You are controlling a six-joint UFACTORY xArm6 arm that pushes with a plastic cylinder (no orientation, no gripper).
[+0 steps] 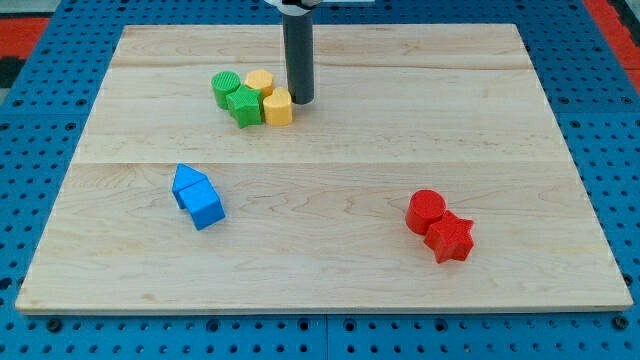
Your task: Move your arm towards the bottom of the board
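My dark rod comes down from the view's top centre, and my tip (300,100) rests on the wooden board (400,130) just right of a cluster of blocks. That cluster holds a green cylinder (226,87), a green block (244,104), a yellow hexagon (260,82) and a yellow block (277,107). My tip almost touches the yellow block's right side. Two blue blocks (197,196) sit together at the lower left. A red cylinder (426,211) and a red star (449,238) sit together at the lower right.
The board lies on a blue perforated table (40,150). A red area (615,25) shows at the view's top right corner, and another at the top left.
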